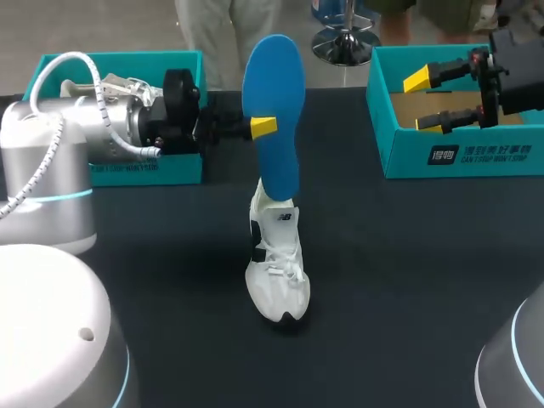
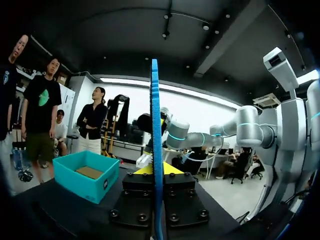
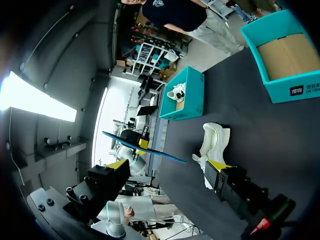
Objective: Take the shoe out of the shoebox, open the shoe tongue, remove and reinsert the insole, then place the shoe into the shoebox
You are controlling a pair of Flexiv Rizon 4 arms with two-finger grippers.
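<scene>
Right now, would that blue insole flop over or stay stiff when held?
Probably fairly stiff: the insole stands almost straight though the left gripper pinches only its middle. Likely light, since it looks thin edge-on.

A dark table (image 1: 408, 280) carries a teal box (image 1: 183, 170) at its far left corner; a white shoe (image 3: 177, 93) lies inside.

Bare table (image 1: 408, 255) between shoe (image 1: 276, 272) and right-hand shoebox (image 1: 459, 157); raised insole (image 1: 276, 102) over shoe's mouth.
</scene>
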